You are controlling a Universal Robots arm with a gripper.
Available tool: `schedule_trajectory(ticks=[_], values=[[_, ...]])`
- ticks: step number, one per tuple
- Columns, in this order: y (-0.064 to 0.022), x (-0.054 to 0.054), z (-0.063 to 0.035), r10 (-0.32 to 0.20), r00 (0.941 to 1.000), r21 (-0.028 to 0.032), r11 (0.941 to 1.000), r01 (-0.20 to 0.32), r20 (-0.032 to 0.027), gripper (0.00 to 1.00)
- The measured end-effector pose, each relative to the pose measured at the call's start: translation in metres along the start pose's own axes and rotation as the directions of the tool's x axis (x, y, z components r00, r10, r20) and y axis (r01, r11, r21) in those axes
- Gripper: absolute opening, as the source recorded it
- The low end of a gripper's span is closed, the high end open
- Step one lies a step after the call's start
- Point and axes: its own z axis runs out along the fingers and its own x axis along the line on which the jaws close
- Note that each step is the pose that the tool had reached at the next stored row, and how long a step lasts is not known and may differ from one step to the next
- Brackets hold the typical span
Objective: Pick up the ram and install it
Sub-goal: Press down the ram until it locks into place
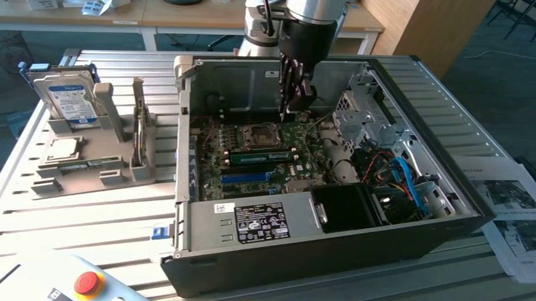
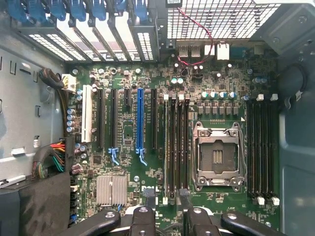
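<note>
Ram (image 1: 261, 157) appears as a green stick with dark chips lying along a slot on the motherboard (image 2: 123, 162), just below the CPU socket (image 1: 261, 135) at the centre of the exterior view. Whether it is fully seated cannot be told.

The claw (image 1: 290, 113) hangs down from the arm into the open case (image 1: 335, 257), above and to the right of the socket in that frame and close over the board. In the wrist view the claw (image 2: 167, 194) has its two dark fingertips (image 2: 150, 192) only partly spread on either side of the long black memory slots (image 2: 176, 147) beside the CPU socket (image 2: 218, 156), and there is nothing between them. A blue slot (image 2: 140, 120) runs parallel to those memory slots, on the far side from the socket.

The case lies open on a slatted worktop (image 1: 100, 213), with a labelled power supply (image 1: 251, 222) along its near edge. At the left of the exterior view stands a grey holder (image 1: 92, 175) carrying an upright hard drive (image 1: 71, 100) with a blue label and, below it, a square silver processor (image 1: 64, 149). A red button (image 1: 88, 282) shows at lower left, and printed sheets (image 1: 511, 200) lie at the right edge.
</note>
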Motion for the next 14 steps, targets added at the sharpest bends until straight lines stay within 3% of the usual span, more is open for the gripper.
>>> schedule_trajectory(ticks=[10,14], values=[[0.0,0.0,0.0,0.0,1.0,-0.0001,1.0,0.0,0.0,0.3],[0.0,0.0,0.0,0.0,1.0,0.0,1.0,0.0,-0.0001,0.11]])
